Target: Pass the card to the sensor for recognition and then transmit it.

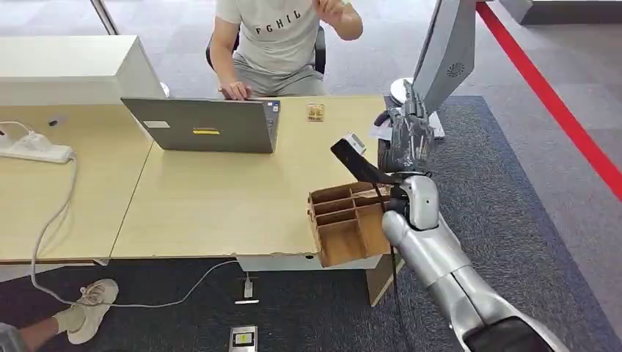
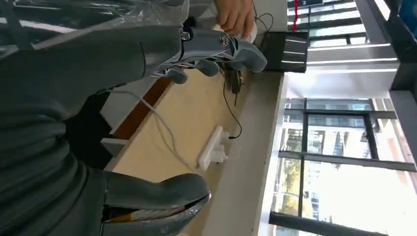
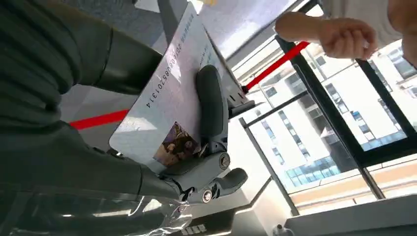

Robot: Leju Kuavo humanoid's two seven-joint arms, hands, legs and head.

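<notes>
The right hand [image 3: 196,162] pinches a pale printed plastic card [image 3: 167,108] between thumb and dark fingers [image 3: 210,103]. The left hand [image 2: 196,49] hangs open, holding nothing. A grey laptop [image 1: 202,125] sits on the light wooden surface [image 1: 213,198], a person [image 1: 282,44] seated behind.

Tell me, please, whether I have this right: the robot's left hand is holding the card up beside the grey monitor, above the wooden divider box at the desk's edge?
Not quite: the right hand holds the card, not the left. The right wrist view shows a finger pressed across its face; the head view shows that hand raised beside the grey monitor, above the wooden divider box at the desk's edge.

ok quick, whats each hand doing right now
Left hand: holds nothing, fingers apart, open.
Right hand: holding the card.
</notes>
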